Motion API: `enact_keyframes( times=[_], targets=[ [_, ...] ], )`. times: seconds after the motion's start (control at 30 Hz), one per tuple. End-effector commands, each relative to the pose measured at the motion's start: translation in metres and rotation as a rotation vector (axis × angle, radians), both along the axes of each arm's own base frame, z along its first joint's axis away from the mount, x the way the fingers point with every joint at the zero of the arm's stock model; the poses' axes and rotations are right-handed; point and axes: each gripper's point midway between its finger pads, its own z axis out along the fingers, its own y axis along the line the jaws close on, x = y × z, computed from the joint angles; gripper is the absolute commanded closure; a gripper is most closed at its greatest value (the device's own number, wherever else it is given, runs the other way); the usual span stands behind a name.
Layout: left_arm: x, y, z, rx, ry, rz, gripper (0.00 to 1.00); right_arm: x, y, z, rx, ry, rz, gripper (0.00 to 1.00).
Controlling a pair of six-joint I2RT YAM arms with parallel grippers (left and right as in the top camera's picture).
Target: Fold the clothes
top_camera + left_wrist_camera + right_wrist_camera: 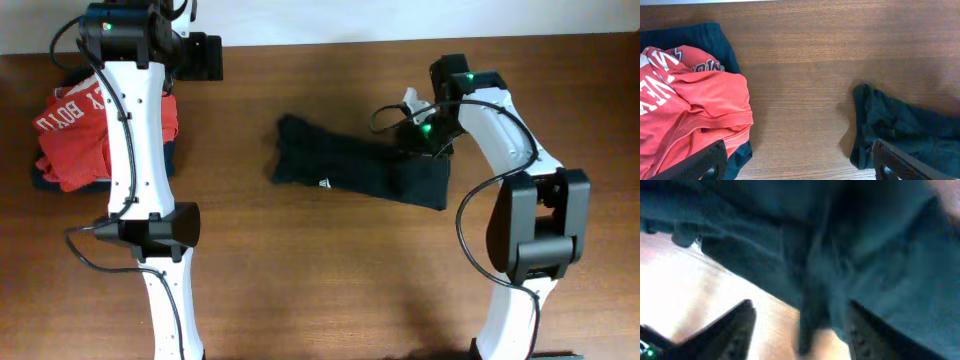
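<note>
The right gripper (801, 307) is hanging with jaws apart just above the black shirt (360, 168), one fold between them. The left gripper (799, 147) is hovering spread wide, grasping nothing.

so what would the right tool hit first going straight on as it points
Likely the black garment, filling the wrist view ahead of the right tool; blur hides how close.
</note>
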Motion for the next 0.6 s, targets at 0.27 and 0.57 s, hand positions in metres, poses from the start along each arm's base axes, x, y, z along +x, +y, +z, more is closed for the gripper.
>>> enact_keyframes(
  times=[0.27, 0.57],
  targets=[
    [-0.003, -0.004, 0.014, -0.013, -0.033, -0.009, 0.08, 0.0, 0.019, 0.001, 0.06, 0.016, 0.006, 0.25],
    [0.003, -0.027, -0.009, -0.12, 0.018, -0.074, 0.09, 0.017, -0.007, 0.026, 0.063, -0.016, -0.071, 0.23]
  ],
)
